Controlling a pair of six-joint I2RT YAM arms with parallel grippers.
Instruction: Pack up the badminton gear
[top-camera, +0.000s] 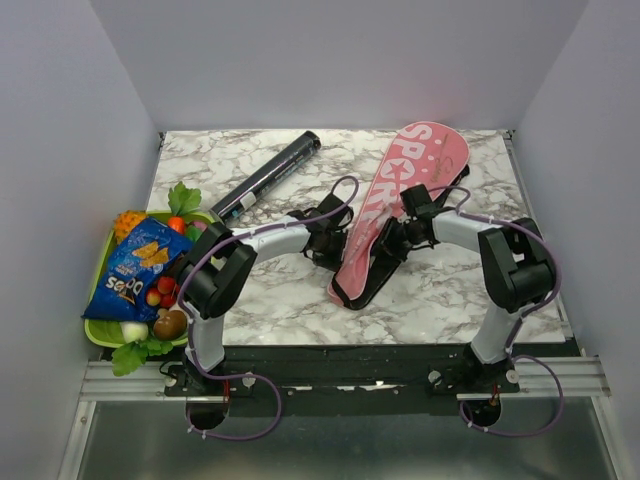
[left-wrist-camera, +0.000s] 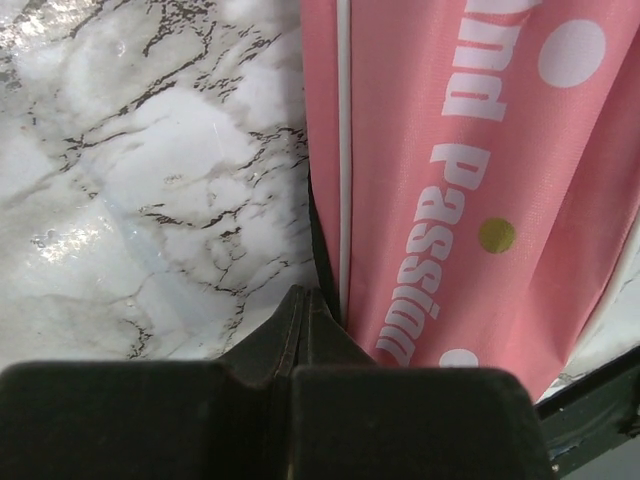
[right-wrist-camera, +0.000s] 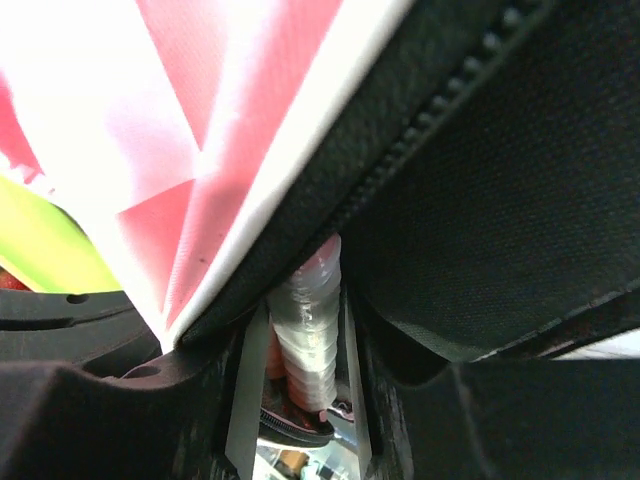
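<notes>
Left wrist: pink bag (left-wrist-camera: 520, 150) edge (black trim) pinched in L pincer (left-wrist-camera: 292, 375).

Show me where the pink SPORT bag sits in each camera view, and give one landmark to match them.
Top external: the pink bag lies diagonally, from the far right down toward the centre.
Left wrist: the pink bag fills the right half, white lettering running down it.
Right wrist: its pink fabric fills the upper left, very close.
Shared landmark: the bag's black zip edge.
</notes>
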